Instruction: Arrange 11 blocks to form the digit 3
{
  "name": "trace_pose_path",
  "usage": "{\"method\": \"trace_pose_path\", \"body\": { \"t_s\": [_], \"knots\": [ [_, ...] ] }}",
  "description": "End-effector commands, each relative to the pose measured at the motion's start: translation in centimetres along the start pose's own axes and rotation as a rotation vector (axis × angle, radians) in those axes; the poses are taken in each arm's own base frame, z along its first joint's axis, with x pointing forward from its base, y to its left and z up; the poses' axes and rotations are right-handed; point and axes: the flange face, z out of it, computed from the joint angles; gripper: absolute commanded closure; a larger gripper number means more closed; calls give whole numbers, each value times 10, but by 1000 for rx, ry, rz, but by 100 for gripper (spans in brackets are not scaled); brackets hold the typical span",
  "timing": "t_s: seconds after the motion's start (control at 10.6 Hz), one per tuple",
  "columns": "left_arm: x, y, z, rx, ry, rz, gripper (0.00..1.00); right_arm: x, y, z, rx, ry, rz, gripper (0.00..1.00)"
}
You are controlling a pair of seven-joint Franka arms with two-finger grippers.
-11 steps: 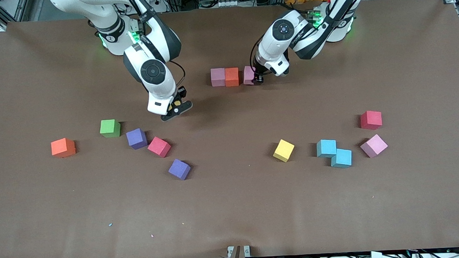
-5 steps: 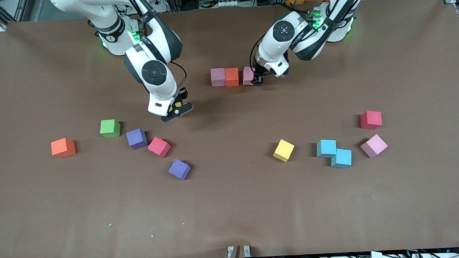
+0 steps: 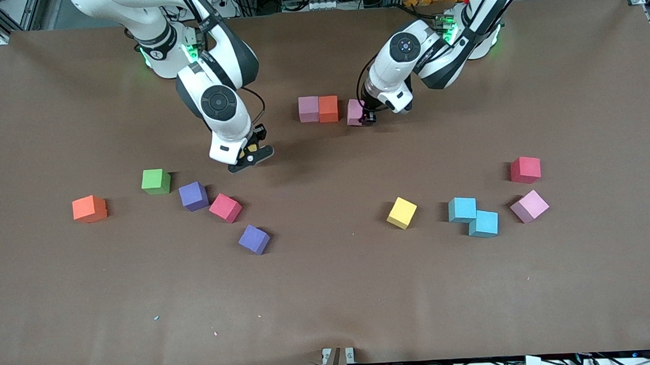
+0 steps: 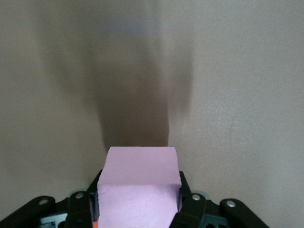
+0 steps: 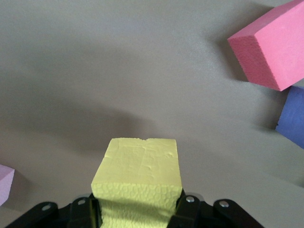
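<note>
A pink block [image 3: 308,109] and an orange block [image 3: 328,109] sit side by side near the robots' bases. My left gripper [image 3: 362,116] is shut on another pink block [image 3: 355,112], low beside the orange one with a small gap between them. In the left wrist view that pink block [image 4: 141,183] fills the space between the fingers [image 4: 190,209]. My right gripper [image 3: 250,153] hangs over bare table, shut on a yellow block [image 5: 140,175]. Loose blocks: orange [image 3: 89,209], purple [image 3: 194,196], red [image 3: 225,207], purple [image 3: 254,239], yellow [image 3: 402,212], two cyan [image 3: 462,209] [image 3: 483,223], pink [image 3: 530,206], red [image 3: 525,170].
A green cube [image 3: 156,181] stands between the loose orange and purple blocks. The brown table mat [image 3: 331,293] runs wide toward the front camera. The right wrist view shows the red block [image 5: 270,47] and a purple block [image 5: 293,116] ahead of the held yellow one.
The left gripper has shifted the held pink block slightly toward the front camera and away from the orange block. The right gripper with the yellow block has hardly moved.
</note>
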Motion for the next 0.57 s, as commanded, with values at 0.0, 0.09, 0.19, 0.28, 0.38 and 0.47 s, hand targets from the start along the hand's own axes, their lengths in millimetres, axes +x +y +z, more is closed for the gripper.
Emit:
{"method": "trace_pose_path", "body": {
  "t_s": [0.0, 0.09, 0.19, 0.28, 0.38, 0.47],
  "knots": [
    [2, -1, 1, -9, 6, 15, 100, 1, -19, -4, 11, -5, 45, 85],
    [4, -7, 4, -4, 17, 20, 100, 3, -27, -11, 23, 4, 69, 85],
    [6, -7, 4, -4, 20, 5, 100, 2, -35, -15, 21, -7, 81, 84],
    [13, 0, 4, -10, 24, -30, 100, 4, -37, -18, 30, -10, 97, 84],
    [11, -4, 7, -10, 35, -23, 100, 4, -42, -19, 52, -15, 113, 85],
    [14, -2, 10, -12, 45, -40, 100, 4, -47, -21, 64, -14, 124, 85]
  ]
}}
